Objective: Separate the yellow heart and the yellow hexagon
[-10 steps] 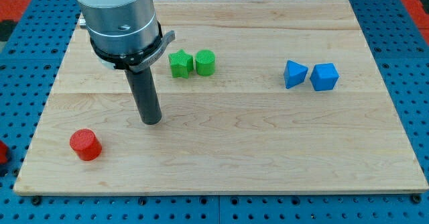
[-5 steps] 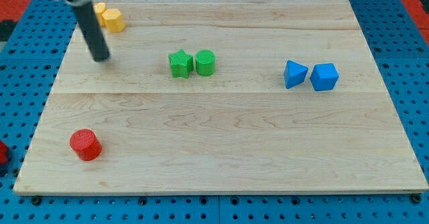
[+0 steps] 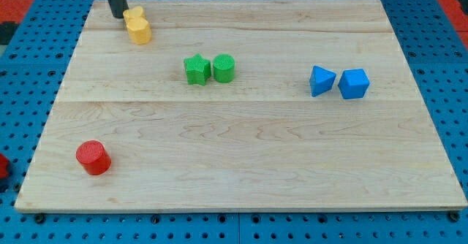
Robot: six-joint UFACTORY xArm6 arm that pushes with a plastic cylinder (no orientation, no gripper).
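Note:
Two yellow blocks sit touching near the board's top left: the yellow heart (image 3: 133, 14) behind and the yellow hexagon (image 3: 139, 31) just below it toward the view's bottom. My tip (image 3: 117, 14) stands right at the heart's left side, at the board's top edge. Only the lower part of the rod shows.
A green star (image 3: 195, 69) and a green cylinder (image 3: 224, 68) touch near the middle top. A blue triangular block (image 3: 321, 80) and a blue cube (image 3: 355, 83) sit at the right. A red cylinder (image 3: 93, 157) is at the lower left. The wooden board (image 3: 241, 149) lies on blue pegboard.
The rod went from the board's middle left up to the top left corner. The yellow pair shifted right and down, and now stands more one above the other.

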